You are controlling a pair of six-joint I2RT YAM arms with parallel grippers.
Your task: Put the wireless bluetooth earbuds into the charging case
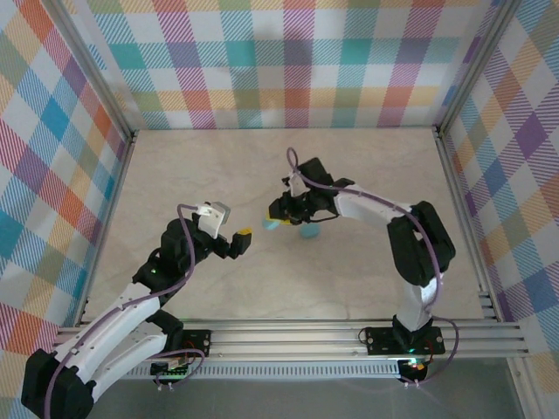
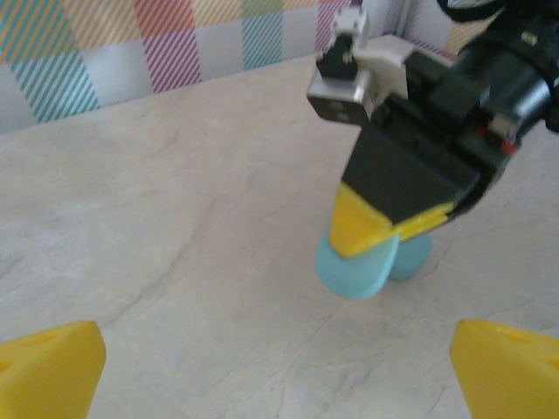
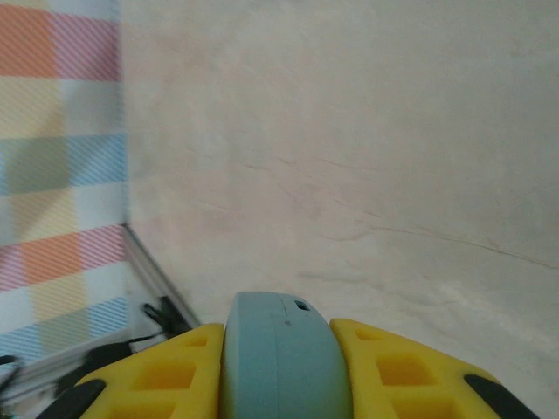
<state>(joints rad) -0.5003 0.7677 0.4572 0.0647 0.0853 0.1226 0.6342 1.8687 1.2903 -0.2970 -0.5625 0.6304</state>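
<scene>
The right gripper [image 3: 279,371] clamps a pale blue, round-edged plastic case [image 3: 278,332] between 2 yellow fingers [image 3: 393,375], above the middle of the beige marbled tabletop [image 1: 367,175], bare surface all around and the checked walls [image 1: 262,61] well apart. A teal round piece [image 1: 308,232] sits just beside it; the left gripper [image 2: 279,371] faces it nearby, spread wide, empty.

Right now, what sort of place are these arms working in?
Probably a purpose-built robot test cell: colourful checked panels wall it in, an aluminium rail runs along the near edge, and the tabletop is pale marble-look.
</scene>
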